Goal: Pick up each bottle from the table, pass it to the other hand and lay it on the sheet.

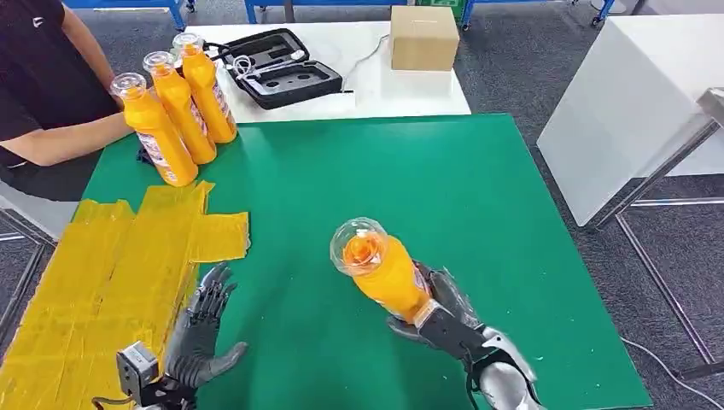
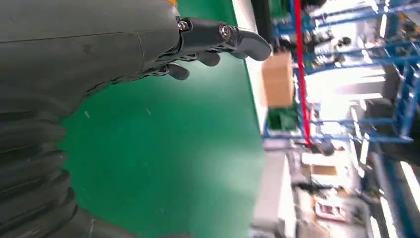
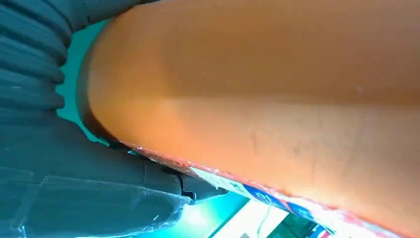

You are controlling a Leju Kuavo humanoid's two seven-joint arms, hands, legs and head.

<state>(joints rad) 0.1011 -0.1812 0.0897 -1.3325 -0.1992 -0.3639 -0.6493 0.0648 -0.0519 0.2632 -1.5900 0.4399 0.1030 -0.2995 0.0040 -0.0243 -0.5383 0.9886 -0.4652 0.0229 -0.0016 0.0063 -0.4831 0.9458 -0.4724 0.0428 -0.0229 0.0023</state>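
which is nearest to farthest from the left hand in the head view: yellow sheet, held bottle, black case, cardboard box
1. yellow sheet, beside the left hand
2. held bottle, in the right hand
3. black case, far white table
4. cardboard box, far, right of the case

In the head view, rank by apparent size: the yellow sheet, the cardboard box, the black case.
1. Yellow sheet, clearly largest.
2. Black case.
3. Cardboard box; close to the case, and both sit far back, so unsure.
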